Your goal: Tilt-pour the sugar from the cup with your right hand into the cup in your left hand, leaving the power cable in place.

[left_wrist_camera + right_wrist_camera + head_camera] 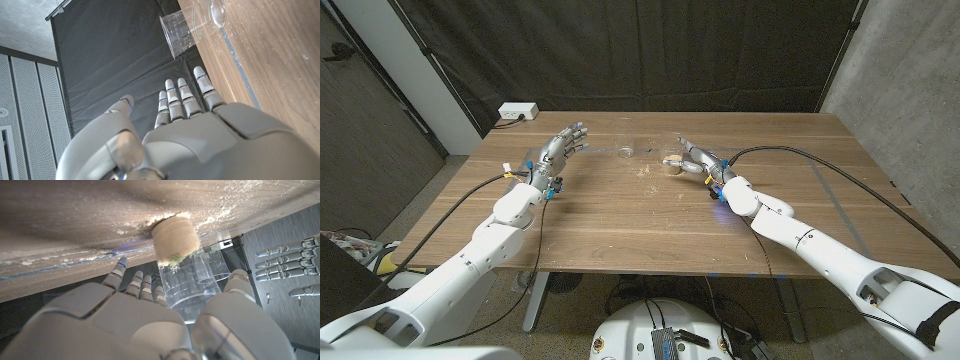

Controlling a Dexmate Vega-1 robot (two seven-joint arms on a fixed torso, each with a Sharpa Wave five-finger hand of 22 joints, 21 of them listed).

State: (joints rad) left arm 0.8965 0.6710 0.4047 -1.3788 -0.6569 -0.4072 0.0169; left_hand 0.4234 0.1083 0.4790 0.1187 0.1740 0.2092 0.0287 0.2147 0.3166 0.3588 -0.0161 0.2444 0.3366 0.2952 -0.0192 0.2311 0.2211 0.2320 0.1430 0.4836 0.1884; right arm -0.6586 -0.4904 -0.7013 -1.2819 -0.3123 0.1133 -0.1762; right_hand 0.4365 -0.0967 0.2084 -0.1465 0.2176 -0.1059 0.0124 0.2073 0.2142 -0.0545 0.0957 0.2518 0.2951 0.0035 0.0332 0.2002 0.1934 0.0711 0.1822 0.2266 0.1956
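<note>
A wide wooden table [620, 215] with a warm brown grain fills the head view, backed by a dark fabric curtain [650, 50]. Two white, smooth-shelled arms reach in from the bottom corners.

The left hand [558, 148], grey metal with blue-marked fingers, hovers near the far left of the table with its fingers apart and gently curved, holding nothing. Just beyond its fingertips stands an empty clear plastic cup [625, 151], faint in the head view. The left wrist view shows this cup [192, 27] sharply: thin, ribbed, tapered and transparent, standing on the wood apart from the fingertips [200, 72].

The right hand [698, 160] sits right of centre, its fingers cupped around a second clear cup [672, 164] that holds pale tan sugar. The right wrist view shows the sugar [175, 237] as a packed, grainy plug at the bottom of this cup [192, 282], with fingers and thumb on either side of the wall; whether they press on it I cannot tell. That view also shows white grains scattered on the wood.

A black power cable [820, 160] curves across the right side of the table. A white power strip [517, 112] sits on the far left corner. No writing is legible.
</note>
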